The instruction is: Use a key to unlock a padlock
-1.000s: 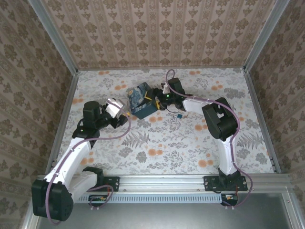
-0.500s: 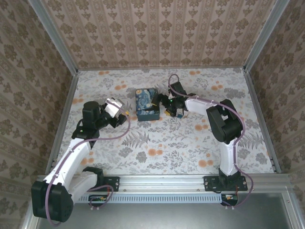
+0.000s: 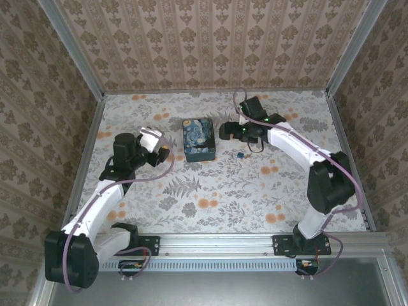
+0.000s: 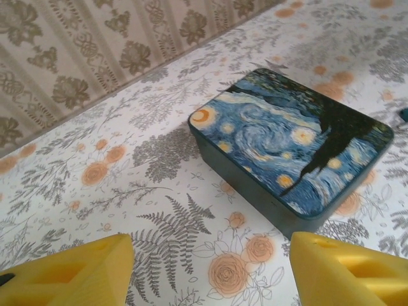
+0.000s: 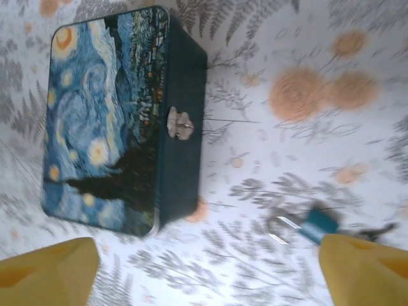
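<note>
Teal padlock (image 5: 317, 224) lies, apparently unheld, near starry box (image 5: 108, 127).

The painted box (image 4: 290, 150) has a smooth, faintly glossy lid and a shiny metal clasp (image 5: 179, 123). The floral table covering (image 4: 95, 127) looks matt; the padlock (image 5: 317, 224), lower right, shows metallic glints.

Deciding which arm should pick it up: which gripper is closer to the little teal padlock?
The right gripper; the padlock lies on the table close by it, while the left gripper is on the far side of the starry box.
</note>
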Motion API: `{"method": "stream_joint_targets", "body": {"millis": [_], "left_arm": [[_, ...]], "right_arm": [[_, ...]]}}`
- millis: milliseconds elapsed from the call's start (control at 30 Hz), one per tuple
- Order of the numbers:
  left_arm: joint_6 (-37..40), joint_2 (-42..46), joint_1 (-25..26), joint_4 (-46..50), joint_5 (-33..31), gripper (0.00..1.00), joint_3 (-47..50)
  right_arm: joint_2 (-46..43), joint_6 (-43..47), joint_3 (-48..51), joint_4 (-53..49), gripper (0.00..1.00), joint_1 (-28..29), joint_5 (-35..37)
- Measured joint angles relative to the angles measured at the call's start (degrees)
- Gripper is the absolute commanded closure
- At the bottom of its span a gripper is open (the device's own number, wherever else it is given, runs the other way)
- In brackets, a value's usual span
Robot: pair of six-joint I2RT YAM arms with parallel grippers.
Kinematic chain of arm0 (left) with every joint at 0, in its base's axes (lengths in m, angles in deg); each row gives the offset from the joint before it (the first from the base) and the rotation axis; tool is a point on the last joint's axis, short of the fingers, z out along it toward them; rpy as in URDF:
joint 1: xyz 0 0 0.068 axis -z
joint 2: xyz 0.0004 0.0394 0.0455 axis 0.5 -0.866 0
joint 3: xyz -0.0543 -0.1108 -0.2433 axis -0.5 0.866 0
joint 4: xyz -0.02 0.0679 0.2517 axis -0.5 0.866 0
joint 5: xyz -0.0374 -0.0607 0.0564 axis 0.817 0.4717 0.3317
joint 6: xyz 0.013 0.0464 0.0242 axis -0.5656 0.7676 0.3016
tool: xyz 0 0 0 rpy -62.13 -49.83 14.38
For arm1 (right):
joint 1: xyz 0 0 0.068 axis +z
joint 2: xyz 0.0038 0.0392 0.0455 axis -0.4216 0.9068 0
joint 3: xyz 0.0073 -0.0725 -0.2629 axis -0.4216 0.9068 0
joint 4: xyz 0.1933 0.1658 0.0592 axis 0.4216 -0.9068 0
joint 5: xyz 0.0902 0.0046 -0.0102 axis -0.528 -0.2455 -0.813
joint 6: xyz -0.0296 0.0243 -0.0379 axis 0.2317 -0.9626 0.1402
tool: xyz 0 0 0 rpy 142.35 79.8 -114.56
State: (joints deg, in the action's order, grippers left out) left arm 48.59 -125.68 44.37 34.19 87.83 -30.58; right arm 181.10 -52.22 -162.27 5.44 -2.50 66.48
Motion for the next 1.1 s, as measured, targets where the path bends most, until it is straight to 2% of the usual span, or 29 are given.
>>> {"method": "stream_joint_targets", "body": {"millis": [100, 233, 300, 433, 533, 667, 833, 967, 1100], "left_arm": [[-4.0, -0.4, 2.2, -1.5, -1.7, 0.33, -0.1], [-5.5, -4.0, 9.9, -2.0, -4.2, 0.33, -1.1], [-6.7, -5.2, 11.5, -3.0, -4.6, 0.33, -0.8], [-9.1, -5.5, 11.4, -5.1, -6.3, 0.33, 0.5], [-10.2, -5.5, 11.4, -5.3, -7.0, 0.33, 0.6], [-11.0, -5.5, 11.4, -5.5, -7.4, 0.33, 0.6], [-11.2, -5.5, 11.4, -5.5, -7.5, 0.33, 0.6], [-11.2, -5.5, 11.4, -5.5, -7.2, 0.33, 0.6], [-11.2, -6.3, 11.4, -5.6, -5.7, 0.33, 0.6]], "right_arm": [[-3.0, 5.8, 4.7, -0.8, 0.3, -3.0, 0.0], [-2.8, 13.5, 10.0, -2.2, 0.3, -5.4, -0.4], [-2.7, 17.8, 11.5, -2.1, 0.31, -5.4, -0.9], [-2.7, 28.4, 14.9, 0.8, 0.35, -5.1, -2.7], [-2.4, 35.9, 16.2, 2.7, 0.43, -5.1, -3.7], [0.2, 43.3, 14.9, 4.3, 0.44, -5.1, -3.9], [4.4, 50.3, 12.9, 5.0, 0.42, -5.0, -3.9], [8.3, 53.9, 9.7, 4.4, 0.5, -5.0, -3.2], [9.2, 55.5, 8.9, 4.1, 0.5, -5.0, -2.8]]}}
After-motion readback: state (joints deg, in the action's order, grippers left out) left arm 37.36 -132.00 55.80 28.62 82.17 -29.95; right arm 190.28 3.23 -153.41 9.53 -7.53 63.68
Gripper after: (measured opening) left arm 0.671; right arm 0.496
